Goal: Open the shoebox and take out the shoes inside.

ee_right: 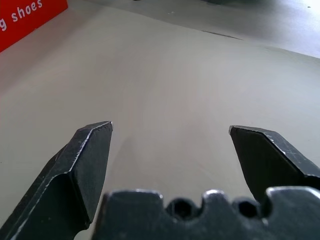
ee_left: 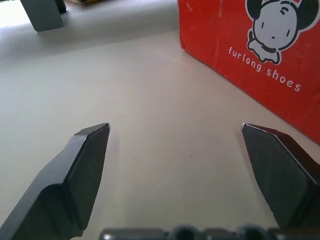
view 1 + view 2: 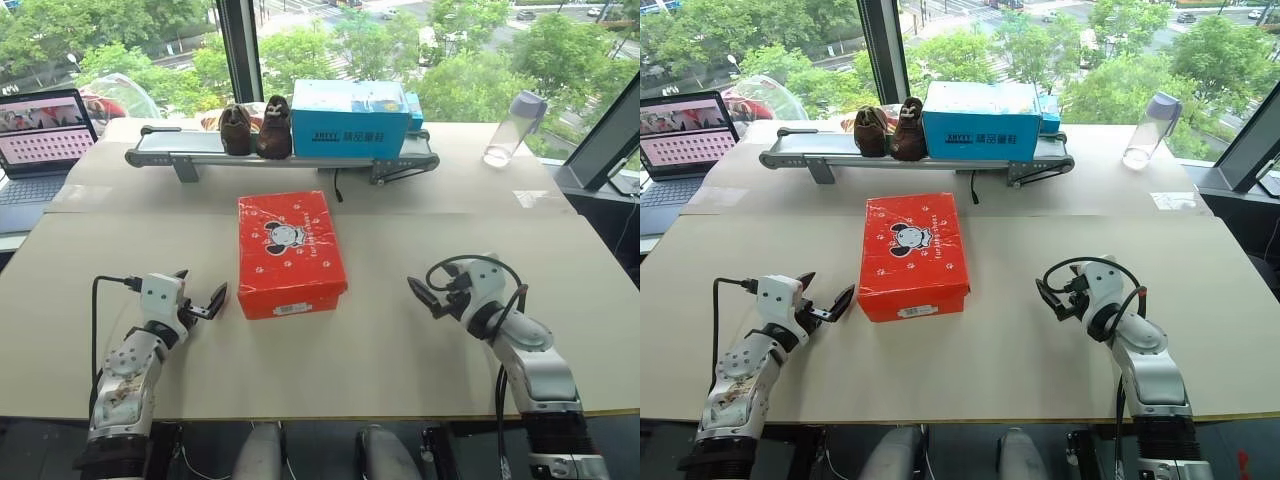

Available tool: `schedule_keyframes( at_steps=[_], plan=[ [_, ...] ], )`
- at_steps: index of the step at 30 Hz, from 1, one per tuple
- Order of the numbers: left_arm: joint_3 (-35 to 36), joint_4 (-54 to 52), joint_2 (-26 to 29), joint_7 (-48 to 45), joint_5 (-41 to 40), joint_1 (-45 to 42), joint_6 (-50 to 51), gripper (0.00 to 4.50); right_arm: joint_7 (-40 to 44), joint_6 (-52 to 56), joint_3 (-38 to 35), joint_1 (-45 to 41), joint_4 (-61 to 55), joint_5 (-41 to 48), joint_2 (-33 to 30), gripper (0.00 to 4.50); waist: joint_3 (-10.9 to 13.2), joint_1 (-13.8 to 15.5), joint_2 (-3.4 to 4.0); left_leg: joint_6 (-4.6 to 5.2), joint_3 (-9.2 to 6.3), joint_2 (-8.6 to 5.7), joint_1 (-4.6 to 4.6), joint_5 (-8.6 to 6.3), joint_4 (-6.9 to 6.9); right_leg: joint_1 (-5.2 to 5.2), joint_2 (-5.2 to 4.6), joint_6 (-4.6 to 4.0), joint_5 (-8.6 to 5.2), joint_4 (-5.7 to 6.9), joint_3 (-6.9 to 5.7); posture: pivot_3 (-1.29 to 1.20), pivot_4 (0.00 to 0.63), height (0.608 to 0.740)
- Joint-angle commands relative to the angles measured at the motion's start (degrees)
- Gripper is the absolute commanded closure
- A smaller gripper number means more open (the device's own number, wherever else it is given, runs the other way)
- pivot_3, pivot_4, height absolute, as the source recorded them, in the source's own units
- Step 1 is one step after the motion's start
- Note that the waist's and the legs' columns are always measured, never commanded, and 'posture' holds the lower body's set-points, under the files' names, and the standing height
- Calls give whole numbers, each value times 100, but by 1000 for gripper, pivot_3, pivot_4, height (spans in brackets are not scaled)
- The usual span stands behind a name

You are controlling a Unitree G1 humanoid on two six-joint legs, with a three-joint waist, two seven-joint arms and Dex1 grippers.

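Nearest to us, our left gripper (image 3: 200, 298) hovers low over the beige table (image 3: 380, 350), its two black fingers spread wide and grasping nothing. Its right fingertip (image 2: 280, 165) sits just beside the near left corner of the shoebox, not touching it as far as we can tell. On the right, our right gripper (image 3: 428, 290) is likewise released, fingers parted with bare tabletop between them, well apart from the box.

Between our two grippers and a little farther out lies the shoebox (image 3: 290, 252), red, lid shut flat, with a white cartoon mouse and paw prints on top and the words "furlong shoes" along its side. The shoes it should hold are hidden under the closed lid.

Farther away, a small conveyor belt (image 3: 200, 150) runs across the table. On it stand a dark brown pair of shoes (image 3: 256, 128) and, just to their right, a blue box (image 3: 350, 118) with dark lettering. At the far left sits an open laptop (image 3: 40, 135); at the far right, a clear bottle (image 3: 512, 128) with a pale cap stands upright near the window.
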Motion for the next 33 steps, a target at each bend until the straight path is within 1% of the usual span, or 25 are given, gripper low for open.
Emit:
schedule_keyframes(
  at_steps=[1, 4, 7, 8, 10, 14, 15, 19, 23, 25, 28, 33],
  plan=[
    [47, -51, 333, -357, -143, -99, 116, 0, 171, 83, -100, -233, -212, 100, -221, 36, 0, 0, 0, 0, 0, 0, 0, 0, 0, 0, 0, 0, 0, 0, 0, 0, 150, 740],
    [336, -357, 1044, -1080, -737, -475, 666, 0, 696, 584, -127, -730, -253, 349, -714, 36, 5, -11, 1, 0, 1, 0, -5, 0, 2, -9, 1, -4, -1, 5, 1, 0, 150, 740],
    [284, -658, 1502, -1462, -996, -664, 1073, 0, 997, 911, -23, -957, -248, 501, -949, 36, -1, -12, -7, -2, 1, 6, 2, -1, 3, -3, 3, -16, -5, 2, 0, 0, 150, 740],
    [285, -830, 1777, -1713, -1114, -765, 1245, 0, 1195, 1083, 43, -1098, -261, 576, -1067, 36, -2, -13, -9, -3, 1, 7, 3, -2, -1, -1, 3, -17, -6, -2, 0, 0, 150, 740],
    [295, -980, 2169, -1983, -1164, -940, 1416, 0, 1444, 1283, 128, -1343, -248, 667, -1193, 36, -1, -17, -10, -3, 2, 6, -1, -2, -3, -2, 2, -18, -9, -4, 0, 0, 150, 740],
    [171, -757, 2459, -1868, -849, -1232, 1558, 0, 1628, 1193, 347, -1768, 153, 538, -1101, 36, -1, -15, -9, -1, 3, 5, -7, -1, -6, -13, 4, 0, 1, 1, 2, 0, 150, 740],
    [109, -704, 2480, -1854, -767, -1248, 1561, 0, 1637, 1141, 397, -1831, 268, 487, -1059, 36, -1, -22, -9, -1, 3, 6, -5, -1, -6, -12, 6, -1, 0, 0, 2, 0, 150, 740],
    [-560, -303, 2389, -1549, 129, -1111, 1303, 0, 1583, 435, 820, -2305, 1484, 28, -577, 36, -3, -54, -13, -1, 7, 8, 9, -1, -5, -3, 7, -17, -8, 0, 2, 0, 150, 740],
    [-877, 48, 1991, -1226, 471, -1355, 1074, 0, 1612, -528, 1135, -2998, 3113, -390, -1, 36, 2, -52, -13, -1, 6, 10, -6, -1, -6, -17, 12, 13, 12, 3, 2, 0, 150, 740],
    [-948, 156, 1795, -1088, 572, -1511, 1000, 0, 1674, -811, 1280, -3257, 3609, -578, 162, 36, 4, -40, -15, -1, 6, 10, -8, 0, -6, -18, 15, 18, 16, 5, 2, 0, 150, 740],
    [-1011, 204, 1524, -1020, 588, -1702, 912, 0, 1786, -1060, 1366, -3518, 3911, -652, 385, 36, 4, -15, -15, -1, 3, 8, -10, 0, -5, -17, 14, 17, 19, 6, 2, 0, 150, 740],
    [-1107, -12, 1232, -1089, 513, -1686, 984, 0, 2065, -928, 1392, -3511, 3639, -567, 634, 36, 4, -26, -15, -1, 3, 9, -7, 0, -5, -14, 16, 3, 31, 11, 2, 0, 150, 740]
  ],
)
